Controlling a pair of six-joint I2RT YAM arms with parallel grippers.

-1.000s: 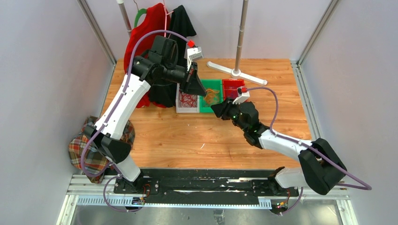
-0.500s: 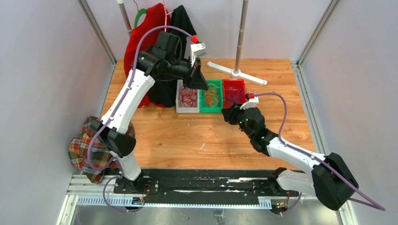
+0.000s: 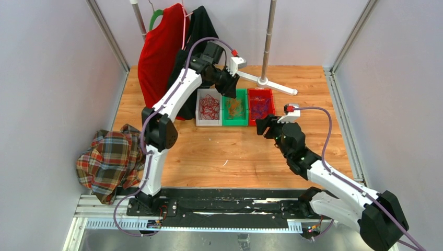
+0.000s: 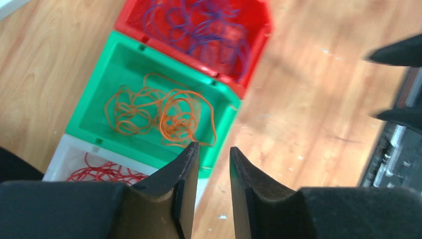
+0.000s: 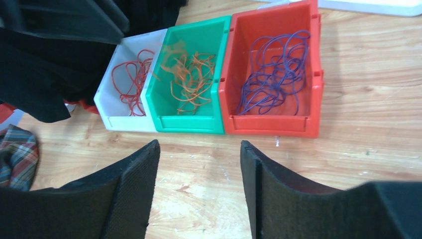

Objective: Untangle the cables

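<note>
The cables lie sorted in three bins side by side. Red cables (image 3: pixel 210 107) curl in the white bin (image 3: pixel 200 121), orange cables (image 3: pixel 235 107) in the green bin (image 3: pixel 234 123), purple cables (image 3: pixel 259 107) in the red bin (image 3: pixel 251 121). The right wrist view shows them as red cables (image 5: pixel 132 82), orange cables (image 5: pixel 189 77) and purple cables (image 5: pixel 273 74). My left gripper (image 3: pixel 229 90) hangs above the green bin's far end, jaws slightly apart and empty (image 4: pixel 214 149). My right gripper (image 3: pixel 264 125) is open and empty just in front of the red bin (image 5: pixel 199 149).
Red and black garments (image 3: pixel 172 47) hang on a rack at the back left. A white stand with a pole (image 3: pixel 264 78) sits behind the bins. A plaid cloth (image 3: pixel 107 159) lies at the table's left edge. Bare wood (image 3: pixel 224 151) lies in front of the bins.
My left arm swung right and back, from over the white bin to above the green bin's far end. My right gripper moved right, from in front of the green bin to the red bin.
</note>
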